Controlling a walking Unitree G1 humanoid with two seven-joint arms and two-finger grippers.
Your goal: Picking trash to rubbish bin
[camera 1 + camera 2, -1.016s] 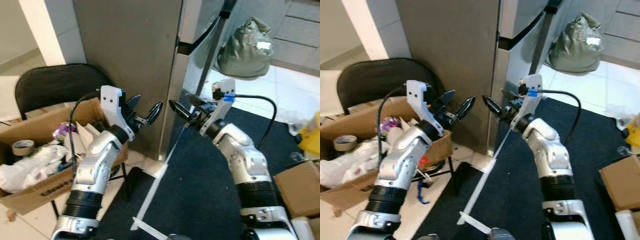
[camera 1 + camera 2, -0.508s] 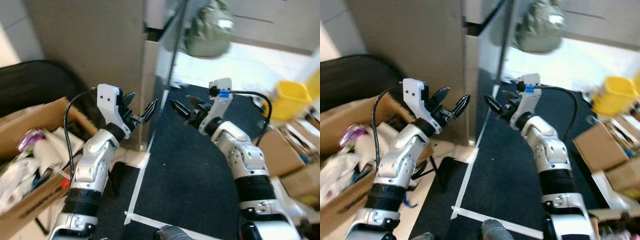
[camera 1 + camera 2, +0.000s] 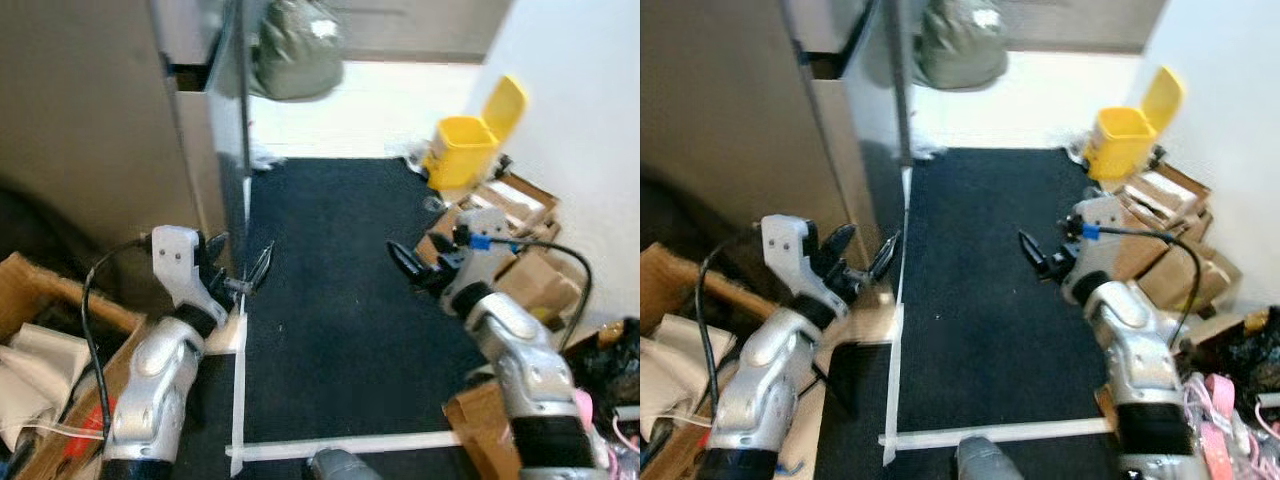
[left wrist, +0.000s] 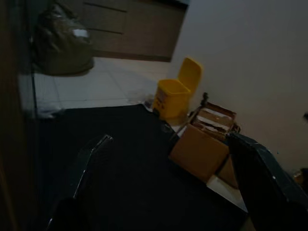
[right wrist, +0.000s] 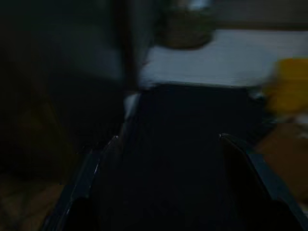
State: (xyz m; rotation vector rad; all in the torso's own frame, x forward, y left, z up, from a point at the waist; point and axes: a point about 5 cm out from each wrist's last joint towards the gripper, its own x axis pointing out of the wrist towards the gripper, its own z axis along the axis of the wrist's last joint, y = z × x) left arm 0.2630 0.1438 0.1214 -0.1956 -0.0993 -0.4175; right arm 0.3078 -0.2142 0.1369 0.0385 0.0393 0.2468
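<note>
A yellow rubbish bin (image 3: 465,150) with its lid tipped up stands at the far right beside the white wall, also in the left wrist view (image 4: 174,94). Both arms are held out low over the dark mat (image 3: 340,290), well short of the bin. My left gripper (image 3: 240,268) is open and empty near the fridge's corner; its wrist view looks between its fingers (image 4: 86,166) toward the bin. My right gripper (image 3: 415,263) is open and empty too, over the mat's right side. A cardboard box of trash (image 3: 45,370) sits at the lower left.
The grey fridge (image 3: 100,130) fills the left. A full green bag (image 3: 295,55) lies on the pale floor beyond the mat. Cardboard boxes (image 3: 510,215) line the right wall near the bin. A black bag (image 3: 612,360) lies at the right edge. White tape (image 3: 345,446) marks the mat's near edge.
The whole view has swung to the right: the chair and most of the trash box have slid out left, the yellow bin and wall boxes have come in. Both grippers stay open.
</note>
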